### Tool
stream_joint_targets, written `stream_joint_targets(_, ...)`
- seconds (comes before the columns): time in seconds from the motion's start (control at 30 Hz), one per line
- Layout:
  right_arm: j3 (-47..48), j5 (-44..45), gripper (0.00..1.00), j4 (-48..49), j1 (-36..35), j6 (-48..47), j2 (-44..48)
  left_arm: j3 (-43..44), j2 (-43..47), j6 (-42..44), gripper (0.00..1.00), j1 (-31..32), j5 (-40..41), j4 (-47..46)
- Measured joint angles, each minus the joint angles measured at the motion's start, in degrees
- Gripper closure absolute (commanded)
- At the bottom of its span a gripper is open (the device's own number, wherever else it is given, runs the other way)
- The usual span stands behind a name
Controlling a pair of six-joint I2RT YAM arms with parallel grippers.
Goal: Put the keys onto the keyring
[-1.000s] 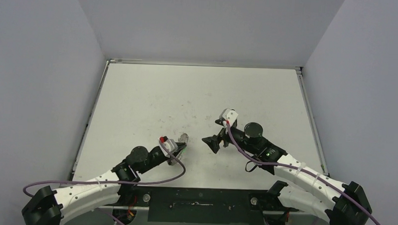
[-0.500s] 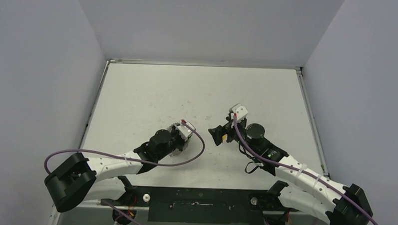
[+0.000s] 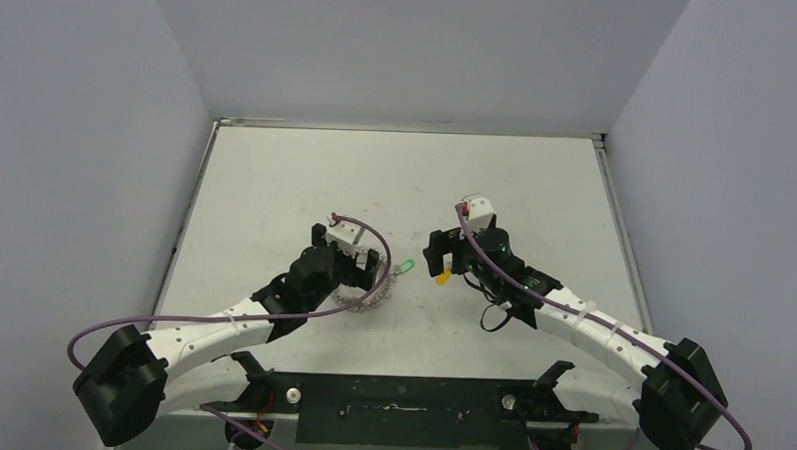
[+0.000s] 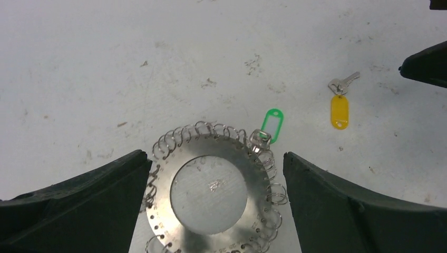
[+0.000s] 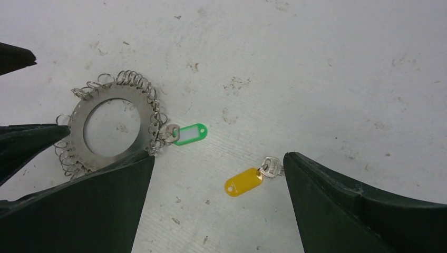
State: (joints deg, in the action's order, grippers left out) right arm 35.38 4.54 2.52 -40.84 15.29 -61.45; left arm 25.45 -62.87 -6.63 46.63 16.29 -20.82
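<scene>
The keyring (image 4: 161,190), a flat silver disc rimmed with wire loops, lies on the table between the fingers of my open left gripper (image 4: 213,158), which touch nothing. The green-tagged key (image 4: 272,124) rests with its metal head among the loops at the ring's rim. The yellow-tagged key (image 4: 340,110) lies loose to its right. In the right wrist view my right gripper (image 5: 219,157) hovers open over the yellow-tagged key (image 5: 243,182), with the green-tagged key (image 5: 191,133) and keyring (image 5: 113,92) to the left. From above, left gripper (image 3: 358,276), keyring (image 3: 374,299) and right gripper (image 3: 443,262) sit mid-table.
The white table (image 3: 306,182) is scuffed and speckled, with a raised edge (image 3: 408,128) at the back and grey walls around it. The two grippers stand close together, a fingertip (image 4: 427,63) of the right one showing in the left wrist view.
My left gripper has gone from shut to open and let go of the keyring, which now lies flat. The left arm swung toward the middle. The right gripper shifted over the yellow-tagged key.
</scene>
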Motion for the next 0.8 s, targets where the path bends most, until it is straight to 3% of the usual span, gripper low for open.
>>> stream_joint_targets(0.1,2.54,-2.71,0.03,-0.48,0.37,1.68,-5.84,0.50,3.06,-5.57,0.03,-2.49,0.94,7.98)
stream_joint_targets(0.37,8.61,-15.02,0.30,-0.07,0.63,6.84,-21.66,0.68,5.86,-20.15,0.05,-12.17,-0.85,25.35)
stream_joint_targets(0.63,9.07,-23.65,0.59,1.92,-0.17,12.07,-29.73,-0.24,4.72,-29.14,0.11,-19.76,-7.85,31.39)
stream_joint_targets(0.8,11.63,-24.98,0.62,1.62,-1.40,12.52,-31.91,-1.01,3.58,-31.71,0.14,-21.97,-11.80,32.44)
